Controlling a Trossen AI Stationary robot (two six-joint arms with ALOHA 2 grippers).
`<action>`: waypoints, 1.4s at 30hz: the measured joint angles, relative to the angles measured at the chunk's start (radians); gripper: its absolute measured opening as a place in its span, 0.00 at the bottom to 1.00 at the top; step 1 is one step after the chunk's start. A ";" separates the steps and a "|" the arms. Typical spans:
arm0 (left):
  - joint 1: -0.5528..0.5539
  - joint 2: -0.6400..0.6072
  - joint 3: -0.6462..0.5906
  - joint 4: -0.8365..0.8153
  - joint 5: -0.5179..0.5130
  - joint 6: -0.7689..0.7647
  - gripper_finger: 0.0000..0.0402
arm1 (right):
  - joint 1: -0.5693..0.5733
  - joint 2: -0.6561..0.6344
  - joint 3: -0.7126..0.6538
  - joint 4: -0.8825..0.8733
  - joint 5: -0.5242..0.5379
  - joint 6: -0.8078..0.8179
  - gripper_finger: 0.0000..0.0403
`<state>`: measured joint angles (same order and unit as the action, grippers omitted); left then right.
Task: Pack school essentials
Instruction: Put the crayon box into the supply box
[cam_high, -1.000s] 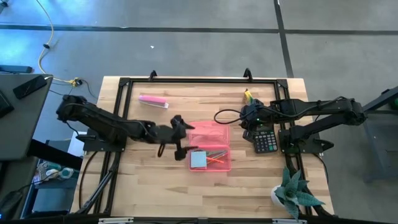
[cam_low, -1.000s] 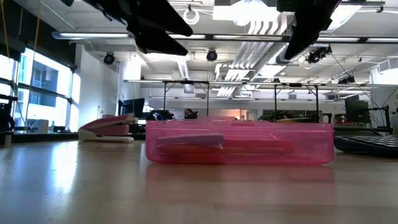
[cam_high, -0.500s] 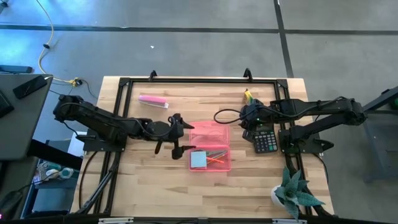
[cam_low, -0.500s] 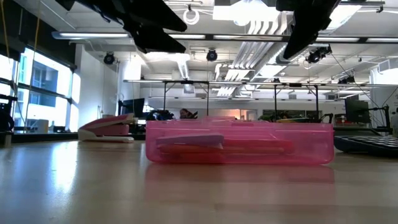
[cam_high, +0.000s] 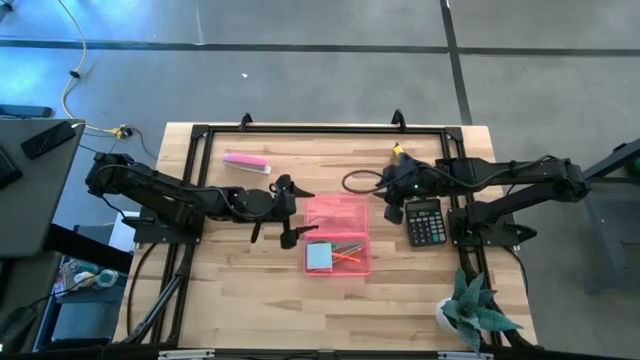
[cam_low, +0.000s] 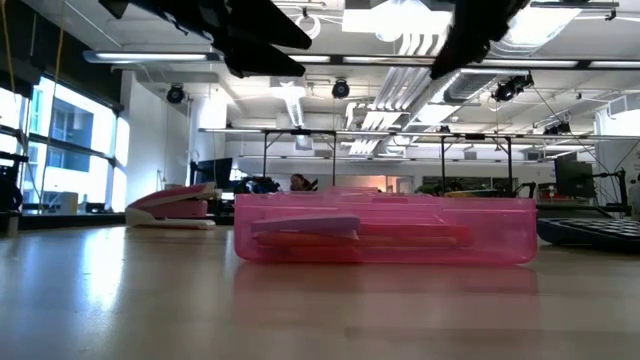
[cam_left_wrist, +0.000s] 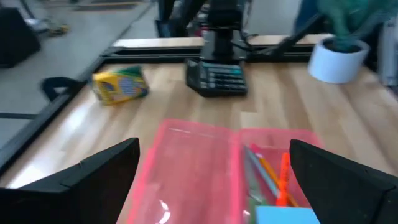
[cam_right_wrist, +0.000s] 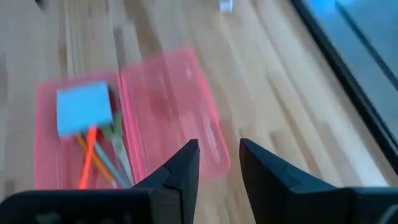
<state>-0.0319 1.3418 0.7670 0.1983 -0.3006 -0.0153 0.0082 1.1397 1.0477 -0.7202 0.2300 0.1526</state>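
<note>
The pink see-through plastic case (cam_high: 337, 235) is lying open mid-worktop (cam_high: 230, 290), flat and rectangular. A light-blue square pad (cam_high: 320, 257), an orange pen (cam_left_wrist: 283, 180) and thin pencils (cam_left_wrist: 254, 163) are sitting in one half. The left hand (cam_high: 296, 212) is hanging just beside the case, fingers wide apart. The right hand (cam_right_wrist: 217, 163) is hovering past the case's far side, fingers slightly apart, gripping nothing. A boxy yellow-green box (cam_left_wrist: 120, 85) is sitting near the calculator (cam_high: 424, 222).

One pink case (cam_high: 337, 235), one blue note pad (cam_high: 320, 257), one calculator (cam_high: 425, 221), one pink bar (cam_high: 246, 161), one potted plant (cam_high: 474, 311).
</note>
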 joint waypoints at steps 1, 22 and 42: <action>0.006 0.000 0.000 0.003 -0.017 0.001 1.00 | -0.002 0.000 0.000 0.030 0.002 0.007 0.27; 0.177 0.001 0.000 -0.054 -0.095 -0.007 1.00 | -0.413 0.000 0.000 0.178 0.127 0.007 0.35; 0.184 0.001 0.000 -0.041 -0.074 -0.007 1.00 | -0.683 0.254 0.000 -0.013 0.023 0.214 0.55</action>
<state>0.1524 1.3426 0.7673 0.1570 -0.3741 -0.0223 -0.6746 1.3940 1.0481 -0.7335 0.2527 0.3669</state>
